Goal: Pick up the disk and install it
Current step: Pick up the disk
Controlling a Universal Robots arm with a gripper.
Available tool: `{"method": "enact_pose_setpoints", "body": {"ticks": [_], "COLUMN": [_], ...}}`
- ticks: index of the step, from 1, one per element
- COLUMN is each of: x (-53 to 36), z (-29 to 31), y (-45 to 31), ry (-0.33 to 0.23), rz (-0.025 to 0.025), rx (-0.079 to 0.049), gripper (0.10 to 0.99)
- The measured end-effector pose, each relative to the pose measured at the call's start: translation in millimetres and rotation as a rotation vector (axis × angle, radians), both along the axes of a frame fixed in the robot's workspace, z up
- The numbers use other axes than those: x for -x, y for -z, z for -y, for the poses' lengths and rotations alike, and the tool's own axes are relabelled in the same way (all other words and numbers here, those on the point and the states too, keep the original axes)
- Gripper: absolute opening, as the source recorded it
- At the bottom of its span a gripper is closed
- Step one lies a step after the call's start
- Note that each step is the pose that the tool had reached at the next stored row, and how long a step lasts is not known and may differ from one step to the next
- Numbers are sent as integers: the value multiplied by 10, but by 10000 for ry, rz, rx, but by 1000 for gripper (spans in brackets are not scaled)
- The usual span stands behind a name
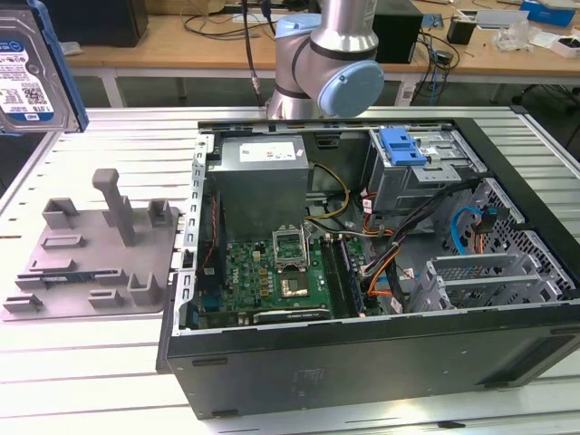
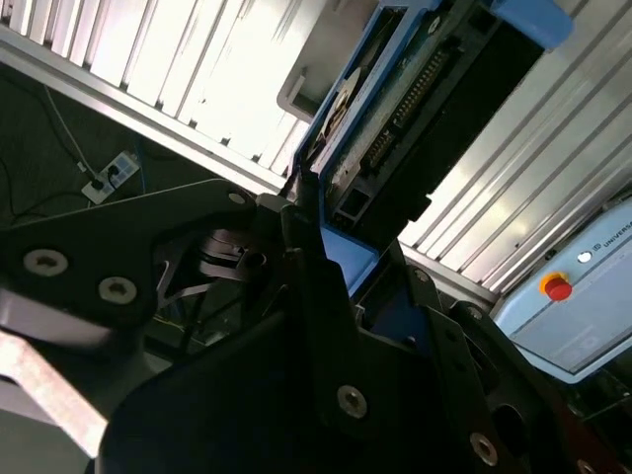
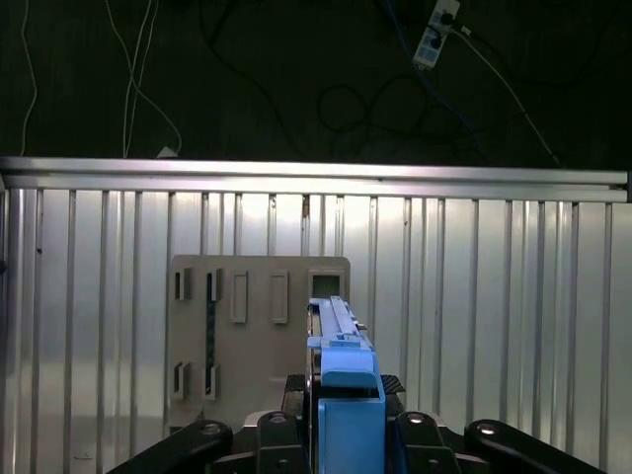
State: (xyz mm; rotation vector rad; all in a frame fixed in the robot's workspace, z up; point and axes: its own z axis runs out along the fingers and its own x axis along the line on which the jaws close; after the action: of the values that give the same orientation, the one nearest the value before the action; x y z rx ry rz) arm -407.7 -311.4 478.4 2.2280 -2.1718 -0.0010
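Wooden desks (image 1: 181, 41) strewn with cables stand at the back of the room in the exterior view, behind a ribbed metal table (image 1: 109, 381). An open computer case (image 1: 362, 372) lies on that table, its green circuit board (image 1: 272, 272) facing up and a bare blue bracket (image 1: 401, 145) sitting in the drive cage at the far corner. A grey holder (image 1: 91, 263) with slots and posts lies on the table just beside the case, on the exterior view's left. The arm (image 1: 331, 54) rises behind the case. The disk (image 1: 27, 77) hangs in the air above the table at the far left corner of the exterior view, label side showing, well apart from the case.

In the second wrist view, the black gripper (image 2: 341, 252) is clamped on the disk (image 2: 415, 89). Its fingers (image 2: 316, 286) press on the blue rails at one end, and the connector edge points away over the table (image 2: 197, 69). A pale control box (image 2: 568, 316) with a red button lies beyond.

In the first wrist view, the disk (image 3: 346, 395) stands edge-on in the gripper (image 3: 346, 434), above the table (image 3: 474, 296) and near the grey holder (image 3: 252, 336). Past the table edge, a dark floor (image 3: 247, 79) carries loose cables and a power strip (image 3: 434, 35).
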Motion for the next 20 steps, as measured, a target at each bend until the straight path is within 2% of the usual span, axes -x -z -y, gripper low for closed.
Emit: {"method": "enact_pose_setpoints", "body": {"ticks": [6, 10, 14, 20], "x": [0, -27, -130, -276], "z": [6, 50, 184, 345], "y": [-5, -8, -18, -41], "ry": [-2, -1, -2, 0], "rz": [-5, -1, -1, -2], "rx": [2, 1, 1, 1], "gripper": [369, 369, 369, 369]}}
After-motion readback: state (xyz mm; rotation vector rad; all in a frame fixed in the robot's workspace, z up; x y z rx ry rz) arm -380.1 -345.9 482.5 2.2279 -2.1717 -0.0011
